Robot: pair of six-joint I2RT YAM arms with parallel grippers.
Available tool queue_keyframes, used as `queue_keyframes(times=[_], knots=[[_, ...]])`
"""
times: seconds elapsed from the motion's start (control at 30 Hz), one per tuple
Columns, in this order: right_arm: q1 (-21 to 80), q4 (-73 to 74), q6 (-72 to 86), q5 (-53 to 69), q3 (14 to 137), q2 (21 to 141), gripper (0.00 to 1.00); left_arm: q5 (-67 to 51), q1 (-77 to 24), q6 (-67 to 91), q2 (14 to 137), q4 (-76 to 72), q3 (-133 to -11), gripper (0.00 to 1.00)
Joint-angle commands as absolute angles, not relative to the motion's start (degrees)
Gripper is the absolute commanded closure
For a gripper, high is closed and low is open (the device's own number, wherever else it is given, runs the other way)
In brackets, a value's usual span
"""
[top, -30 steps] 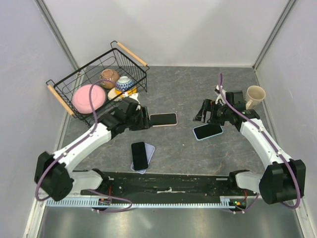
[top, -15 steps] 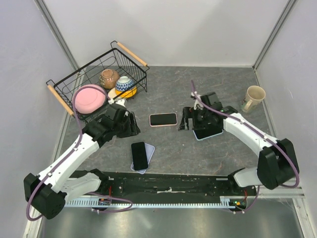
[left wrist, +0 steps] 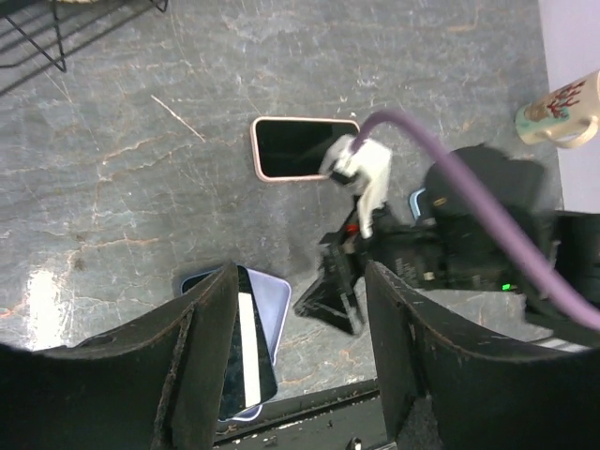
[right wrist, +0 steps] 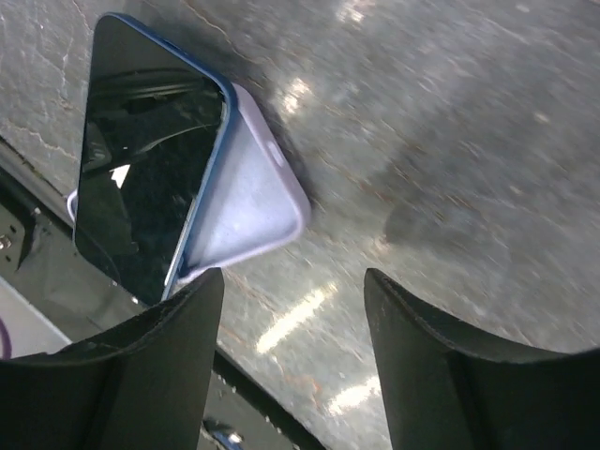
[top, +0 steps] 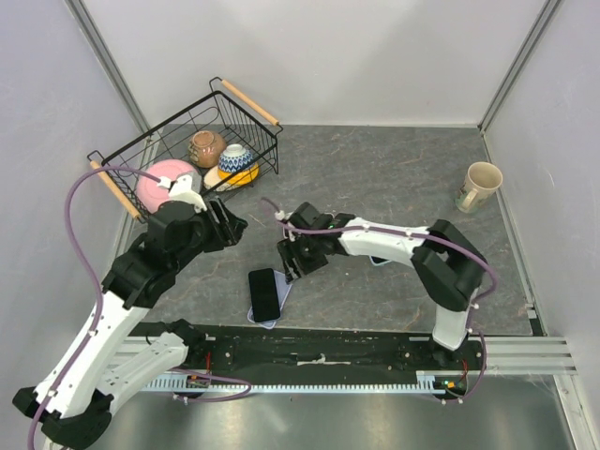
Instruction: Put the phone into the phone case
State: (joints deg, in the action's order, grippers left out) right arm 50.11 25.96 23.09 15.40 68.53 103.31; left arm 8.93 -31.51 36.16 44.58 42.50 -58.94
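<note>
A black phone (top: 263, 293) lies askew on a lavender phone case (top: 284, 287) near the table's front edge. In the right wrist view the phone (right wrist: 145, 159) overlaps the case (right wrist: 248, 202), resting partly on it and tilted. My right gripper (top: 289, 262) is open and empty, just right of and above the case, jaws wide apart (right wrist: 291, 375). My left gripper (top: 228, 228) is open and empty, held high at the left; its view looks down on the phone (left wrist: 244, 352) and case (left wrist: 267, 309).
A pink-cased phone (left wrist: 302, 147) lies mid-table, hidden under my right arm in the top view. A blue-cased phone (left wrist: 415, 199) peeks out by the right arm. A wire basket (top: 122, 183) with bowls stands at the back left. A mug (top: 482, 184) stands at the right.
My right arm has swung left across the table from the blue-cased phone to beside the black phone. My left arm has drawn back left from the pink-cased phone and risen.
</note>
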Motion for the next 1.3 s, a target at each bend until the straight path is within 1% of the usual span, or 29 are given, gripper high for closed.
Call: queue_keyframes(times=[0.0,0.17,0.33,0.43,0.47,0.53,0.57,0.63,0.67,0.73,0.77,0.8,0.97,1.27], knots=[[53.61,25.22,22.50,10.73,75.04,108.27,0.33,12.92,-31.29,36.12,42.01,44.56,-61.35,0.36],[55.19,27.33,21.97,6.60,79.10,113.37,0.39,12.92,-31.20,35.86,40.96,46.32,-61.43,0.36],[55.37,27.77,21.01,3.78,79.63,115.74,0.44,12.22,-31.20,35.68,41.22,46.58,-61.43,0.37],[55.90,27.77,20.31,2.82,79.45,116.80,0.49,12.30,-31.20,35.68,41.31,46.58,-61.61,0.36],[55.99,27.95,20.04,2.64,79.45,116.98,0.55,12.39,-31.20,35.60,41.22,46.58,-61.61,0.36],[56.51,27.86,19.95,2.20,79.37,117.25,0.61,12.74,-31.20,35.51,41.40,46.50,-61.70,0.36],[56.69,27.95,19.78,1.68,79.37,117.33,0.68,12.83,-31.20,35.51,41.40,46.58,-61.70,0.36],[56.95,28.04,19.69,1.14,79.19,117.25,0.76,13.01,-31.20,35.51,41.48,46.50,-61.61,0.36],[57.04,28.21,19.69,0.62,78.93,117.25,0.86,13.09,-31.20,35.42,41.66,46.41,-61.52,0.36],[57.04,28.47,20.04,0.35,78.84,116.98,0.92,13.36,-31.20,35.51,42.01,46.32,-61.26,0.36],[56.95,28.91,20.13,-1.21,78.75,116.90,0.97,13.36,-31.20,35.59,42.36,46.32,-61.17,0.36],[56.95,29.18,20.21,-2.71,78.66,116.72,1.00,13.36,-31.20,35.60,42.71,46.32,-61.17,0.36],[55.73,30.23,21.53,-5.98,76.04,114.88,1.00,12.75,-31.20,35.60,44.47,45.53,-60.91,0.36],[45.28,28.57,25.31,-4.92,65.05,106.36,1.00,10.11,-31.20,35.95,47.02,42.63,-57.92,0.37]])
